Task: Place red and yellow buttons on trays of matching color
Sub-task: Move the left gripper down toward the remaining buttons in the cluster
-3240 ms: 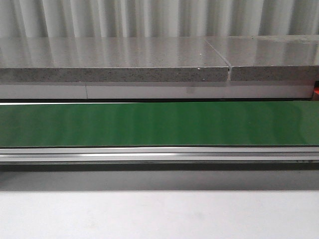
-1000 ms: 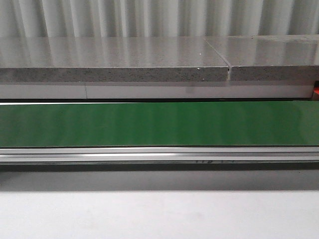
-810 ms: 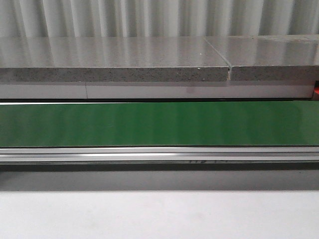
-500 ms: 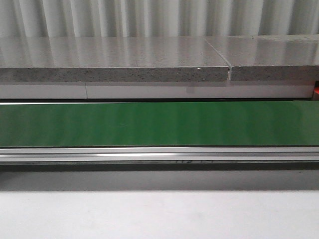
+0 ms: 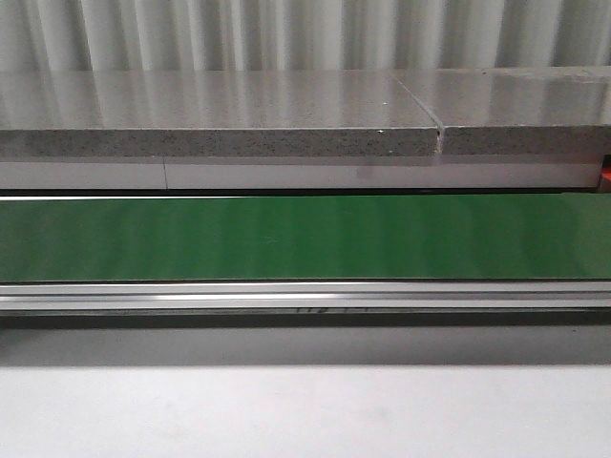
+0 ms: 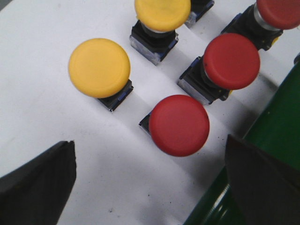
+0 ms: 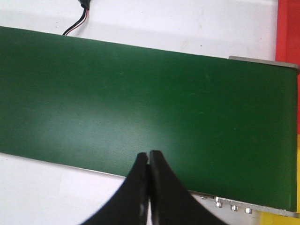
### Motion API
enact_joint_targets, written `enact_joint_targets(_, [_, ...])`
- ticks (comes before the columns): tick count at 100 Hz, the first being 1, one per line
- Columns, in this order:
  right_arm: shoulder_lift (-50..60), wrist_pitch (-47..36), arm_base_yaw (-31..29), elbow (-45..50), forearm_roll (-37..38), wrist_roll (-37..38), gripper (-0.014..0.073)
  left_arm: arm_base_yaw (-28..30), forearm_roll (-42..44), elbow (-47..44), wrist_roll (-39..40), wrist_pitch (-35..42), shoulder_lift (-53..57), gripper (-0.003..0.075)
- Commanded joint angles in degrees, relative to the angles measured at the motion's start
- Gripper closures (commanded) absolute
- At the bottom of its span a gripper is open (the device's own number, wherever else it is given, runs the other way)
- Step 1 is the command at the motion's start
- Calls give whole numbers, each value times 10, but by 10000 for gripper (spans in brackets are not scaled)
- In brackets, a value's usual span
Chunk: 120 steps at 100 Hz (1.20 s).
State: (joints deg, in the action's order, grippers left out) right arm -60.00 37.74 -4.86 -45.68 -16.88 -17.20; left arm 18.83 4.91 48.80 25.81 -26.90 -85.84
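Although no button appears in the front view, five are shown in the left wrist view, standing upright on a white surface [image 6: 42,51]: two yellow buttons [image 6: 99,68] [image 6: 162,12] and three red buttons [image 6: 179,124] [image 6: 231,61] [image 6: 280,11]. The nearest red button stands just beside the edge of the green conveyor belt [image 6: 276,122]. The left gripper [image 6: 150,180] is seen spread wide, its fingers [image 6: 35,180] apart and touching nothing. In the right wrist view the right gripper [image 7: 149,157] is pressed closed (fingertips meeting, nothing between them) above the belt, and a red tray [image 7: 288,30] and a yellow tray [image 7: 276,220] are glimpsed past the belt's end. The belt, a metal rail [image 5: 305,297] and a grey stone slab [image 5: 220,114] are recorded by the front view.
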Motion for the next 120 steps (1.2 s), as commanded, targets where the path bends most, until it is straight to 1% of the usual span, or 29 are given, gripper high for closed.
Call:
enact_joint_targets(1, [12, -29, 0, -14, -9, -8, 662, 1, -4, 28, 1, 34, 3, 113])
enact_joint_targets(23, [12, -28, 0, -14, -9, -8, 662, 1, -5, 50, -3, 40, -34, 113])
enact_joint_targets(58, [12, -26, 0, -14, -9, -8, 662, 0, -6, 52, -4, 50, -74, 113])
enact_joint_targets(66, [12, -26, 0, -14, -9, -8, 662, 0, -6, 52, -8, 52, -74, 132])
enact_joint_targets(71, [12, -26, 0, -14, -9, -8, 662, 0, -6, 52, -8, 54, -74, 169])
enact_joint_targets(78, [12, -26, 0, -14, -9, -8, 662, 0, -9, 52, -8, 54, -74, 254])
enact_joint_targets(97, [12, -26, 0, -14, -9, -8, 662, 0, -21, 52, -14, 41, -74, 570])
enact_joint_targets(109, [12, -26, 0, -14, -9, -8, 662, 0, -28, 53, -14, 28, -69, 729])
enact_joint_targets(120, [12, -26, 0, -14, -9, -8, 662, 0, -29, 53, -14, 22, -49, 739])
